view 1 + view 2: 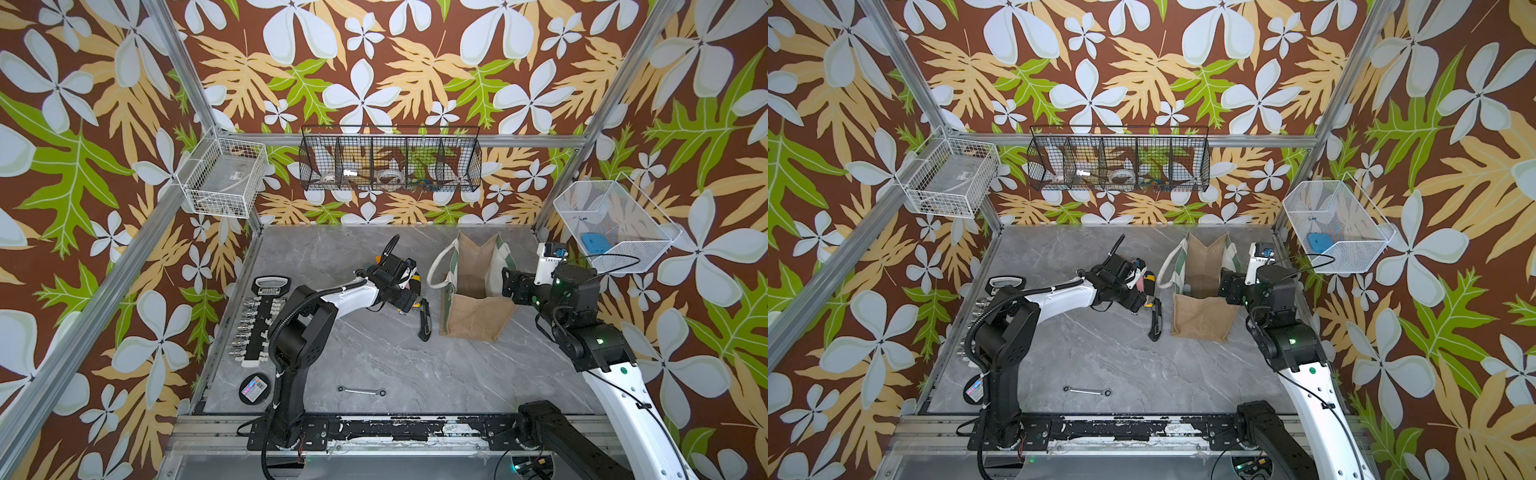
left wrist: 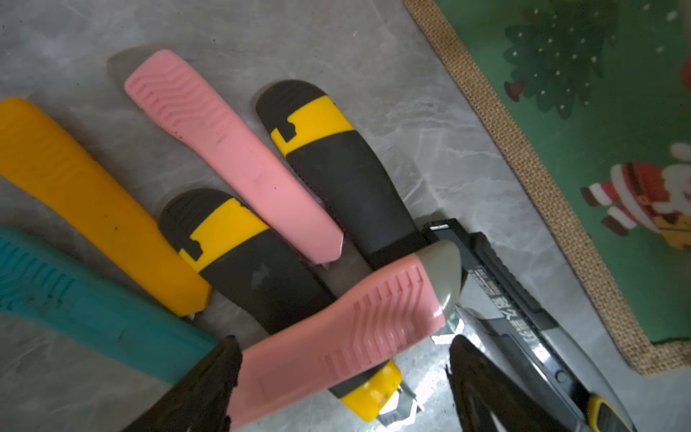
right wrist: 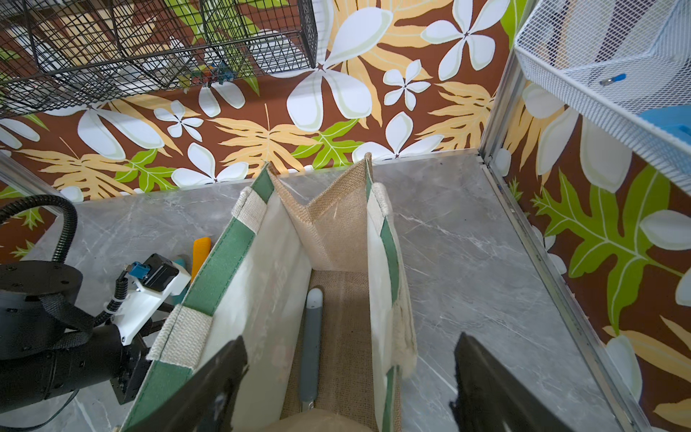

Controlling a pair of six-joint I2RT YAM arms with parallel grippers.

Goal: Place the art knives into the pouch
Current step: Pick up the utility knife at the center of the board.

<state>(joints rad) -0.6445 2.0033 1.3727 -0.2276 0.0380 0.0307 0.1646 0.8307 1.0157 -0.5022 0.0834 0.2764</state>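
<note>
Nearest us, a wrench (image 1: 361,391) lies on the table (image 1: 374,357). Farther in, a black knife (image 1: 424,320) lies just left of the pouch (image 1: 473,316). Beyond it the left gripper (image 2: 342,340) hangs low over a fan of knives (image 2: 239,262). Its fingers (image 2: 209,381) are spread wide on either side of a pink knife (image 2: 355,321) lying across the others; we cannot tell whether they touch it. The pouch stands open, right of centre, with a grey knife (image 3: 312,348) on its bottom. The right gripper (image 3: 349,338) hangs over its right wall, fingers wide apart, holding nothing.
</note>
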